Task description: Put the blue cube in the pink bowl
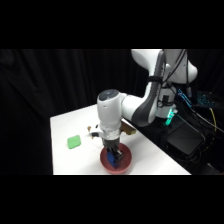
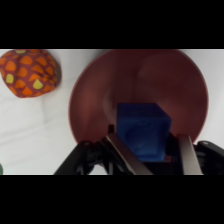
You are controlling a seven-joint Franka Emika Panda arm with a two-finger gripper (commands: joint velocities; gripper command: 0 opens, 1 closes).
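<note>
Black curtains are seen behind a smooth white table, which is lit brightly against the dark room. Over the table's near edge the white, glossy arm is reached down from the upper right, its rounded segments ending in a black gripper that is lowered into the pink bowl. The bowl is wide and round, with plain smooth sides of a dull pinkish red; in the wrist view its inner wall is seen as an even curve with a soft sheen.

Inside the bowl the blue cube is seen, a small solid block of deep blue with squared edges and a faintly mottled face. It sits between the two flat, metallic fingers, which rise from the bottom of the wrist view on either side of it and are opening; the cube is thus being released between them, low within the bowl. Whether its underside touches the bowl's floor cannot be told.

Beyond the bowl's rim, on the bare table, a rounded ball is shown, red-orange and patterned with orange and yellow patches. Farther off in the side view a flat green square block lies on the table, well apart from the bowl.
</note>
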